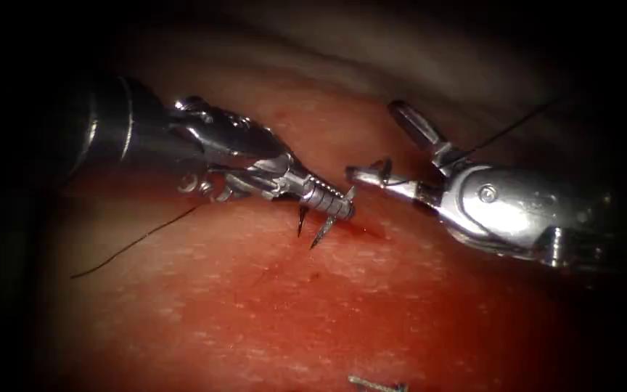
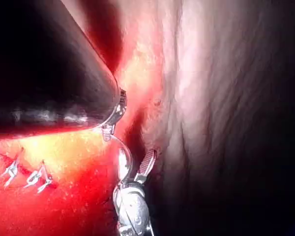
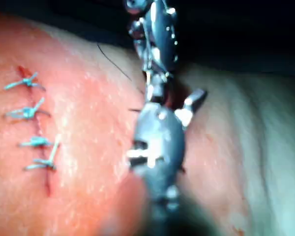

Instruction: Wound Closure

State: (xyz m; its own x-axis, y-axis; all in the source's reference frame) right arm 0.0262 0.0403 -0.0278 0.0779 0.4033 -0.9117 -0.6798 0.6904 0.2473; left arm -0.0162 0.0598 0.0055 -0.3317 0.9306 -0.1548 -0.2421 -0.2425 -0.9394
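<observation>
At the middle of the endoscope view, the left tool (image 1: 339,207) has its fingers (image 1: 321,194) pressed closed, tip down against the tissue (image 1: 371,312) right at the dark slit of the cut (image 1: 363,226). I cannot tell whether anything is pinched between them. Something pale sticks out just under that tip, pointing toward the lower edge of the frame.

Just right of it, tip almost to tip, the right tool (image 1: 371,141) has its fingers spread wide and gripping nothing. One finger lies level and points left at the other tool; the other is raised toward the upper middle of the frame. A small hooked bit of metal sits on the level finger. I cannot tell from here what it is, nor whether the needle is in the tissue.

A dark thread (image 1: 506,131) runs from the right tool's wrist to the upper right. A second dark strand (image 1: 136,243) trails from under the left tool's wrist across the tissue to the lower left. The tissue is red across the lower half of the frame.

In the right wrist view, four tied stitches (image 3: 29,113) lie in a row along the closed stretch of the cut, well apart from both tools. The left arm's dark shaft (image 2: 44,73) blocks much of the left wrist view.
</observation>
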